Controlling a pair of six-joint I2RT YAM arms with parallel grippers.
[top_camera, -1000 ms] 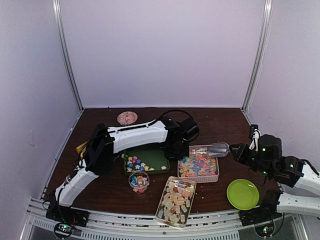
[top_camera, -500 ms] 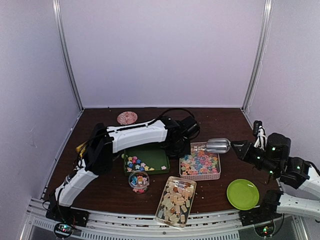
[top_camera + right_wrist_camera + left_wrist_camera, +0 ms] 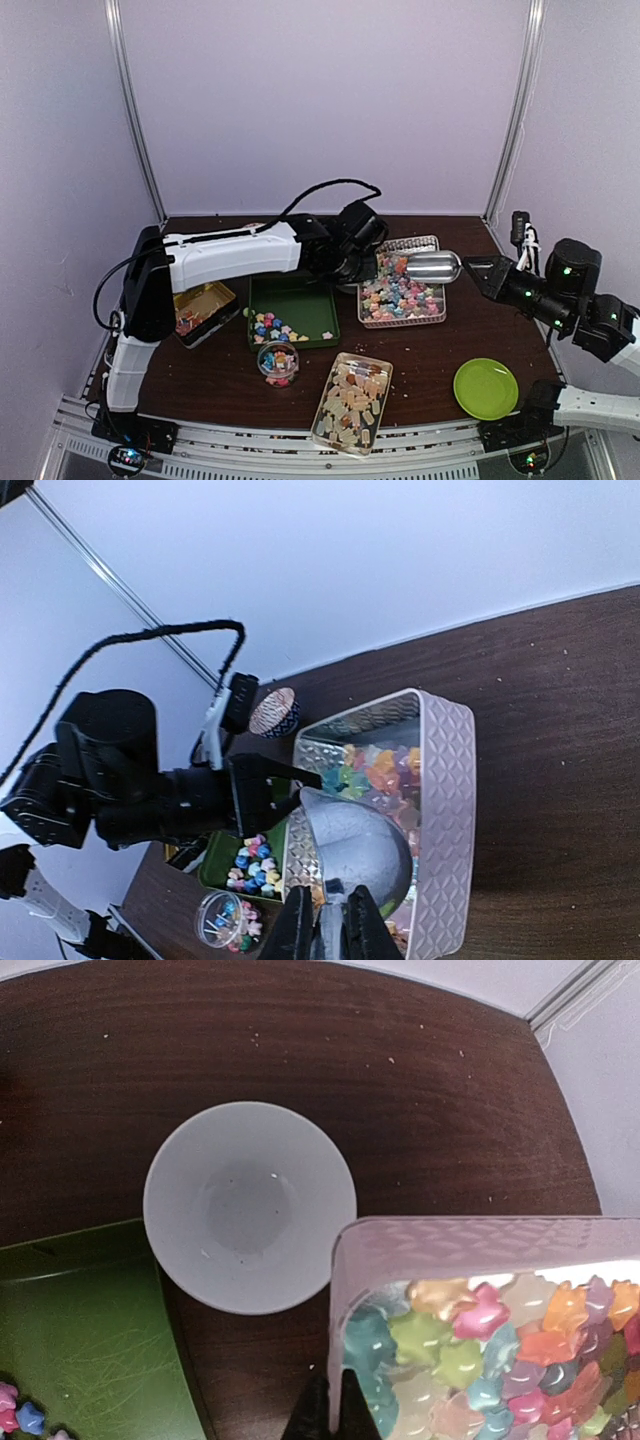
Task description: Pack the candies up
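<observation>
Pastel star candies (image 3: 400, 293) fill a pink tray (image 3: 438, 318), and my left gripper (image 3: 366, 268) is shut on its left rim (image 3: 342, 1360). The candies (image 3: 470, 1350) show close up in the left wrist view. My right gripper (image 3: 472, 269) is shut on the handle of a metal scoop (image 3: 431, 266), which hangs over the tray's right side. In the right wrist view the scoop (image 3: 362, 842) covers part of the candies (image 3: 378, 768); I cannot see what is inside it. More star candies (image 3: 272, 327) lie in a green tray (image 3: 305, 298). Beige chunky candies (image 3: 350, 398) fill a clear tray.
A round clear container (image 3: 278, 362) with a few star candies stands in front of the green tray. A gold tin (image 3: 203, 310) sits at the left and a lime plate (image 3: 486, 388) at the right front. A white bowl stands at the pink tray's left side.
My left arm swung back and uncovered the gold tin. It lifted the pink tray. The right gripper rose with the scoop.
</observation>
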